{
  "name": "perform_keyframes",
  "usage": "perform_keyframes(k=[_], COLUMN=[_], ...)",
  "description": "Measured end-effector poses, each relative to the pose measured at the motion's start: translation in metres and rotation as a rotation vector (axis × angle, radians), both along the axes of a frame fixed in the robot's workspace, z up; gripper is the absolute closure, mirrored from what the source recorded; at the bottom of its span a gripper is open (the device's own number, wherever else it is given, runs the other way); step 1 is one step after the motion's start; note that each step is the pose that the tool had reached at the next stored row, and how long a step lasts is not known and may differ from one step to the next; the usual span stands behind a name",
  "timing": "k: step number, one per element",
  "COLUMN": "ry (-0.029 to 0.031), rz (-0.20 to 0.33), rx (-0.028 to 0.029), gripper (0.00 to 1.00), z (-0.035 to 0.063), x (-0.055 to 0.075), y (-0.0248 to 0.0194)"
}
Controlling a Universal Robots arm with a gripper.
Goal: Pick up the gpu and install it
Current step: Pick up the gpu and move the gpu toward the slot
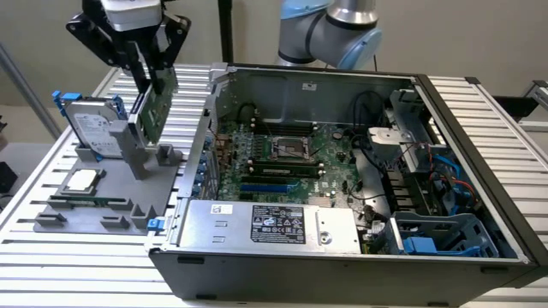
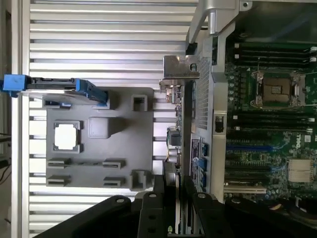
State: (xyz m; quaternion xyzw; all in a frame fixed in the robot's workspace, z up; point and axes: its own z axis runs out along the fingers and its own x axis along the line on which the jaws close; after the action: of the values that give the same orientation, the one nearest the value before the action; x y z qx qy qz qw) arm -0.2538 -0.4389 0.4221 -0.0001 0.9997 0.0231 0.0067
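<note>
Just below the wrist, the black gripper is pinching the gpu by its upper part, its jaws standing nearly together, parted only by the card's thickness. The gpu is hanging close to upright, slightly aslant in the exterior view, its green face turning toward the case and its metal end bracket projecting well beyond the grip. Carrying seems to be the step in hand, and doing it well is calling for a firm, even pinch, since a long card held near one end could be pivoting under any knock.

Beneath the card, the grey tray is lying beside the case; whether the card's lower edge is quite clear of it, I cannot tell. The hard drive is standing near, so smooth, level motion is worth keeping, with no sideways sweep. Farther off, the case wall is rising as the main snag for bracket and lower edge; ample height is mattering there. Beyond it, the blue slot is lying low on the motherboard, the gpu still being uninstalled.
</note>
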Motion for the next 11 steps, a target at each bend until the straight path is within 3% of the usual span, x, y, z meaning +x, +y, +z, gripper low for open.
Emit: perform_keyframes(k=[4, 11], ry=[0.0010, 0.0042], rz=[0.000, 0.000], rx=[0.0001, 0.0000], gripper=[1.00, 1.00], z=[0.0150, 0.0166], x=[0.018, 0.050], y=[-0.0006, -0.0014])
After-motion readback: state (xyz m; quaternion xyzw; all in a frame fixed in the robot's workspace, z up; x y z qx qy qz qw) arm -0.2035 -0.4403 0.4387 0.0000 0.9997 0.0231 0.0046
